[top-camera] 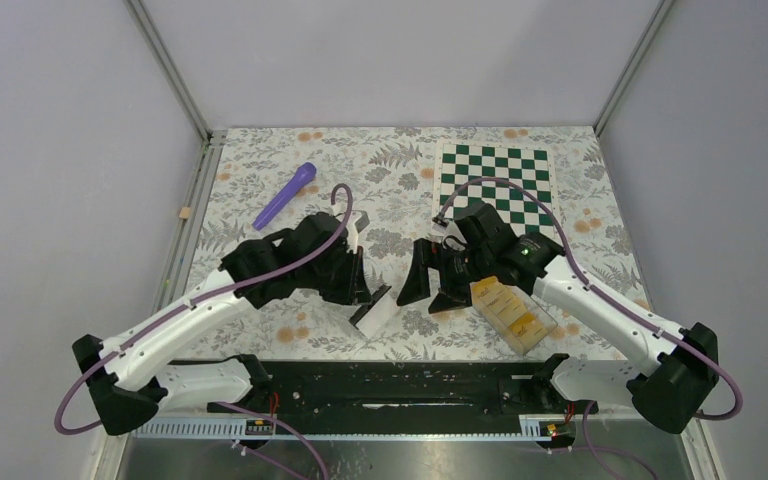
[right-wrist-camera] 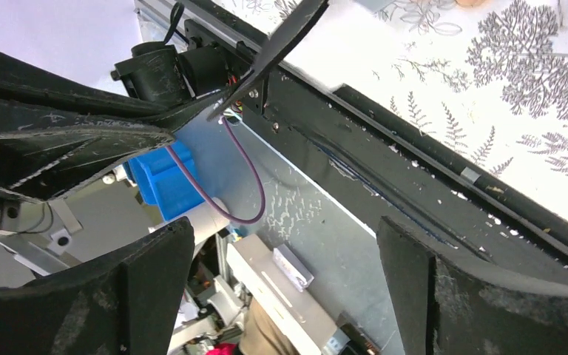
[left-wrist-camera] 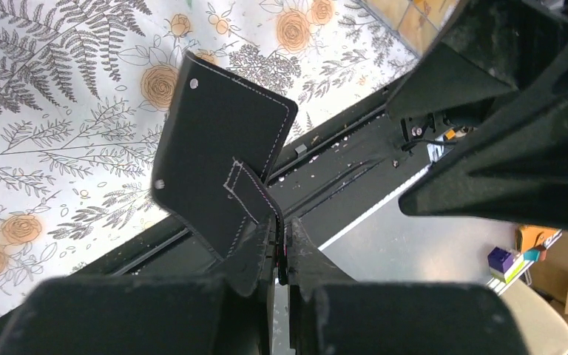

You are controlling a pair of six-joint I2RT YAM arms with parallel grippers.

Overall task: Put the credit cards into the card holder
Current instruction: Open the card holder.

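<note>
Pinched tight in the left gripper (left-wrist-camera: 279, 255), at the edge by its snap tab (left-wrist-camera: 248, 194): the black card holder (left-wrist-camera: 218, 148), tilted over the near edge of the floral table (top-camera: 390, 160). Facing it from just beside, the right gripper (right-wrist-camera: 281, 296), fingers (right-wrist-camera: 155, 296) spread wide, nothing between them. Lying in a clear plastic box (top-camera: 552, 322) under the right arm, near that gripper: the yellow credit cards (top-camera: 512, 312). Farther back, a purple toy microphone and a green chessboard mat (top-camera: 493, 180).
</note>
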